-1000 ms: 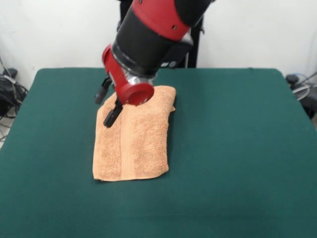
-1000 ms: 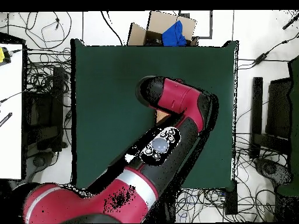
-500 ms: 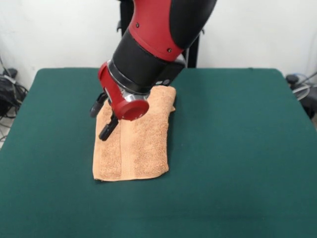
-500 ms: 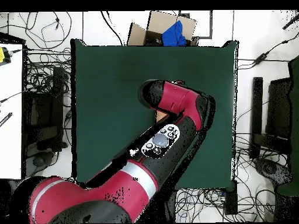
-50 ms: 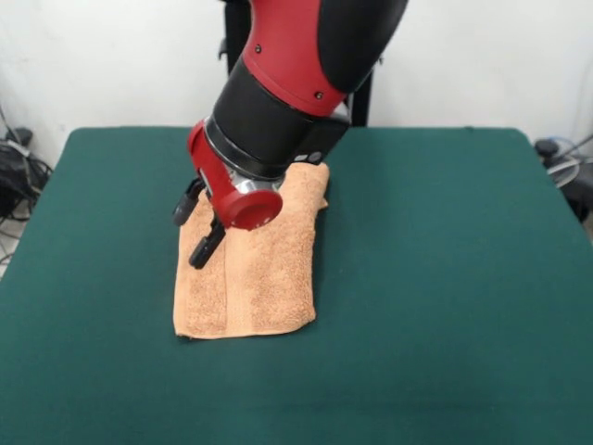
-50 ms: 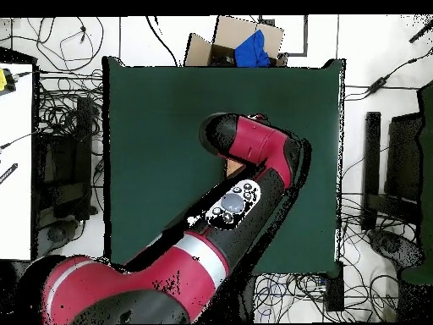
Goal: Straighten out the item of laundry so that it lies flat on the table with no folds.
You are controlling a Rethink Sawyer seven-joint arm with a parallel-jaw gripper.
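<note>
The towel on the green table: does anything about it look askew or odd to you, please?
Yes: the towel lies folded in layers, not spread, with its far right corner bunched. The open gripper is at its left edge. Nothing looks spilled or damaged.

Front view: looks from across the desk [image 5: 445,278] at a raised slant, facing the white wall beyond the tool [image 5: 196,227]; near enough that the desk's close edge is cut off.
Overhead view: looks straight down from high up, taking in the whole desk [image 6: 152,110] and the cable-strewn floor around it.
Arm: enters from above the tool in front, from the bottom edge overhead.
Shared: the green desk top and red arm; the views are turned half round.
</note>
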